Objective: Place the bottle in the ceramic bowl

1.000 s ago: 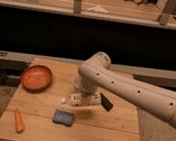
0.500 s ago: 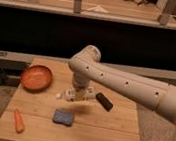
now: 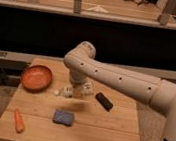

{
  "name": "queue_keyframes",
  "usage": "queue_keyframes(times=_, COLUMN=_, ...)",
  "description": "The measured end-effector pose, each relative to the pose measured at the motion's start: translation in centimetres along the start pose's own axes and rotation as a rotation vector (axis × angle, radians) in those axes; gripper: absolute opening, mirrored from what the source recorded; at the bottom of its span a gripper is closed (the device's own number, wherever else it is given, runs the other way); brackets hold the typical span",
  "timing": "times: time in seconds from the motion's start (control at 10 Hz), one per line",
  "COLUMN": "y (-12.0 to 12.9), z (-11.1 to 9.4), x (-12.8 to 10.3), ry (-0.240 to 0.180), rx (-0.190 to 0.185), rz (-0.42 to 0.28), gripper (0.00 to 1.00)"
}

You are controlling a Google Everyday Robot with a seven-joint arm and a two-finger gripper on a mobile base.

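The arm has swung left since the earlier frame, carrying the gripper closer to the ceramic bowl. The gripper hangs well above the wooden table, its fingers clamped together on the bottle, which lies roughly level just right of the bowl, not inside it. A blue sponge, a carrot and a black bar rest on the table.
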Motion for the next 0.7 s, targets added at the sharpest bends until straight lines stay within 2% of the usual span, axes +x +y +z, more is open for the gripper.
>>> queue_keyframes(times=0.7, y=-3.6, z=0.3, x=-2.5, ry=0.022, rx=0.055, rz=-0.009, gripper=0.02)
